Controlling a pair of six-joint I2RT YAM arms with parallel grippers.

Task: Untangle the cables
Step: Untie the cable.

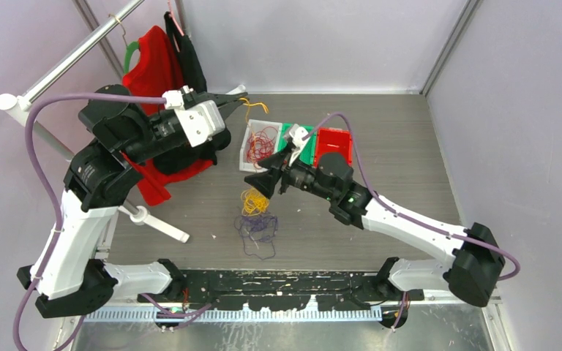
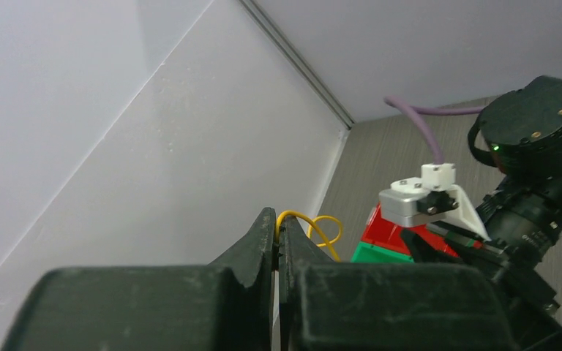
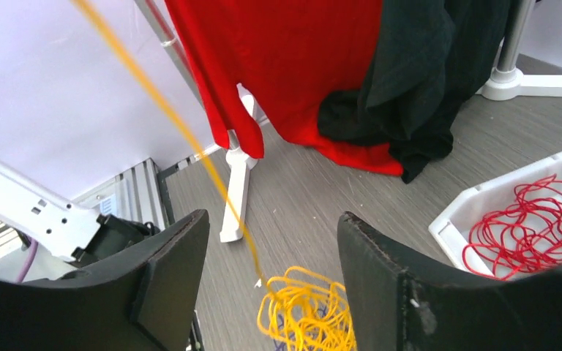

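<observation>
Two arms are busy with a single wire. Far left, a metal clothes rack (image 1: 80,50) carries a red garment (image 1: 157,62) and a black garment (image 1: 190,62). Just in front of them the left gripper (image 1: 235,99) stands high, its fingers pressed together on the end of a thin yellow-orange cable (image 2: 307,221). A short loop of that cable curls out past the tips.

From there the strand slants down to a coiled yellow heap (image 1: 254,200) on the grey table. The heap touches a loose tangle of dark purple cables (image 1: 257,228) lying nearer the arm bases. Curly red cables (image 1: 263,141) sit apart in a white plastic bin (image 1: 248,150) behind the heap.

Further right, the right gripper (image 3: 272,219) hovers over the yellow heap with its fingers spread wide and nothing in them. The stretched strand passes between them. Beyond it are a green bin (image 1: 309,155) and a red bin (image 1: 336,139), and I cannot see what is in either.

I'd say the step in hand is drawing the yellow cable free of the purple ones. Next, the right gripper probably needs to come down and steady or take the yellow coils. The lift should go gently, so that the purple tangle is not dragged up with them.
</observation>
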